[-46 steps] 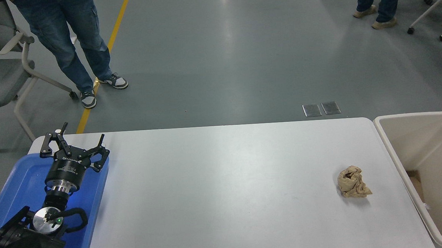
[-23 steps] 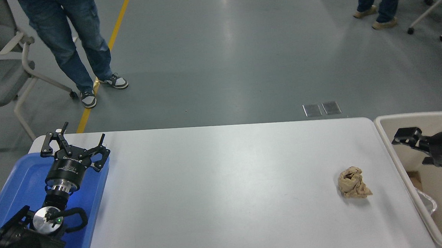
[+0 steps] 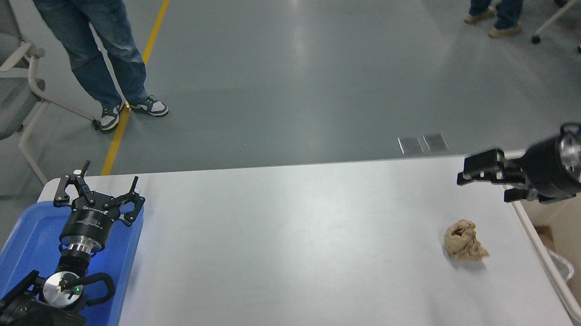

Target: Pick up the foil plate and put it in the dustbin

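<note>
Foil plate [image 3: 562, 267] lies inside the dustbin [image 3: 542, 246], only a shiny edge showing past the rim, so we judge the drop done. Our right gripper [image 3: 480, 176] hangs empty above the table's far right corner, fingers spread; left gripper [image 3: 98, 192] sits parked, spread.

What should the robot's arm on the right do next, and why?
Probably just pull back and rest. The foil plate already seems to lie inside the dustbin, a shiny edge showing by its near wall. The right gripper hangs over the table's far right corner holding nothing. The brown paper ball is not its job. The left gripper sits parked over the blue tray.
</note>
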### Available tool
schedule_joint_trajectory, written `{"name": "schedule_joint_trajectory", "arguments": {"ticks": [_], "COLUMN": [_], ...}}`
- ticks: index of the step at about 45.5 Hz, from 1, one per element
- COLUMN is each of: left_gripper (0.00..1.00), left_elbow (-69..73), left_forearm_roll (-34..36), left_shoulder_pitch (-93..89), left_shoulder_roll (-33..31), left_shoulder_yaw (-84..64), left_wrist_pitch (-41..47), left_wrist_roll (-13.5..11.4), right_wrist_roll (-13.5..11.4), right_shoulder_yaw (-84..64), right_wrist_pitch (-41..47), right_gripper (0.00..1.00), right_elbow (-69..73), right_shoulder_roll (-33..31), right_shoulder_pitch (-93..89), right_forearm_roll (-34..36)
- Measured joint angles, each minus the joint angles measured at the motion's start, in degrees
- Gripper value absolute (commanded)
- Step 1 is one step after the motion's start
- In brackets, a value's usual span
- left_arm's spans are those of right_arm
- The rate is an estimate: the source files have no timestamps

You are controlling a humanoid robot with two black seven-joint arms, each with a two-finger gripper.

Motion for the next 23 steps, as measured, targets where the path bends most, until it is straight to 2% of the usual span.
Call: {"name": "schedule_joint_trajectory", "arguments": {"ticks": [13,23], "left_gripper": [0.99,0.99], "left_elbow": [0.00,0.00], "left_forearm_roll": [0.00,0.00], "left_shoulder_pitch": [0.00,0.00], "left_shoulder_roll": [0.00,0.01], "left_shoulder_yaw": [0.00,0.00], "left_wrist_pitch": [0.00,0.00], "left_wrist_roll": [0.00,0.00], "right_wrist_roll": [0.01,-0.07], "right_shoulder_yaw": [3.37,4.46], "right_wrist_pitch": [12.81,17.01], "right_gripper": [1.00,1.00], "right_elbow": [2.10,2.55], "right_shoulder_roll": [4.74,7.01], "right_shoulder_pitch": [9.79,12.61], "right_forearm_roll": [7.57,10.00]}}
